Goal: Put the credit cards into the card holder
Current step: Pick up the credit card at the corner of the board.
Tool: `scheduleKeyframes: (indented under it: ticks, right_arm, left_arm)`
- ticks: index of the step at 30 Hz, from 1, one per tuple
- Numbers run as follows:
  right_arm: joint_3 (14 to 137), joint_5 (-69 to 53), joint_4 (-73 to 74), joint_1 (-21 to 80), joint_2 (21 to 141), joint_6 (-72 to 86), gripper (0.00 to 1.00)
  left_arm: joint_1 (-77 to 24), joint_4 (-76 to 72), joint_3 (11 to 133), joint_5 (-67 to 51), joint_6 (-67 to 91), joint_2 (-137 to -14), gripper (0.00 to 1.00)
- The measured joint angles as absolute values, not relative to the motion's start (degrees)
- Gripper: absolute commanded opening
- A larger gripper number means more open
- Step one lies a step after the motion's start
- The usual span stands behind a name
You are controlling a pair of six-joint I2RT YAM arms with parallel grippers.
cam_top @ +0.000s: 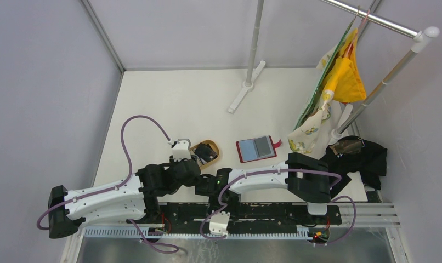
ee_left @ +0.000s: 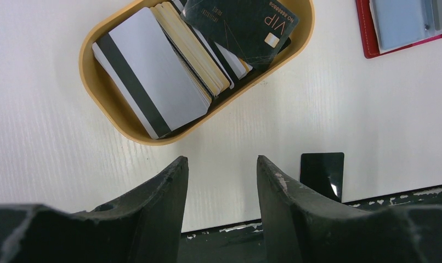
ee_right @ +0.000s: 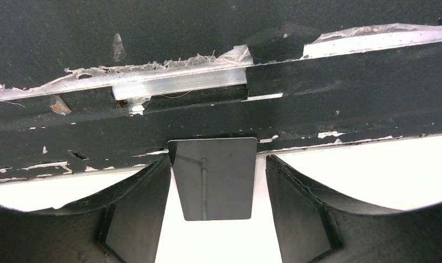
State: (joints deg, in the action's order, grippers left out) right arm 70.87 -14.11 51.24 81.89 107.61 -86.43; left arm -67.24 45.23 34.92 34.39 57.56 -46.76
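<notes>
Several credit cards lie stacked in an oval tan tray [ee_left: 98,104]: a grey-white one with a black stripe [ee_left: 153,71] and a black VIP one [ee_left: 246,22] on top. One black card [ee_right: 214,181] lies flat at the table's near edge, also in the left wrist view [ee_left: 322,174]. The red card holder [cam_top: 256,148] lies open with its grey-blue pockets up, right of the tray [cam_top: 205,150]. My right gripper [ee_right: 217,160] is open, its fingers on either side of the black card, not touching it. My left gripper [ee_left: 220,160] is open and empty, just short of the tray.
A black rail [ee_right: 208,71] with chipped paint runs along the table's near edge. A metal rack stand [cam_top: 246,87] stands at the back. Coloured cloths [cam_top: 339,82] hang at the right, and a black cloth [cam_top: 367,159] lies at the right edge.
</notes>
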Motion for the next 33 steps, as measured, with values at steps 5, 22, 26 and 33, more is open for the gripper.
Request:
scheduleKeyframes:
  ticks: [5,22,26,33]
  right_arm:
    - [71.35,-13.93,52.23,82.19,108.09,-87.18,0.67]
    - [73.97,-12.10,54.43,83.68,110.08,-87.77,0.56]
    - [74.00,-11.92,54.43,83.79,110.10,-87.68,0.54]
    - [73.84,-12.08,54.13,83.94,109.62,-87.61,0.52]
  left_arm:
    - [-67.24,45.10,34.92,34.39,57.56,-46.76,0.56]
    - [-67.24,44.84,34.87,34.15,57.54,-46.41,0.56]
    - [-67.24,44.82,34.87,34.13,57.56,-46.02,0.56]
    - [-67.24,44.82,34.85,33.98,57.54,-46.02,0.56]
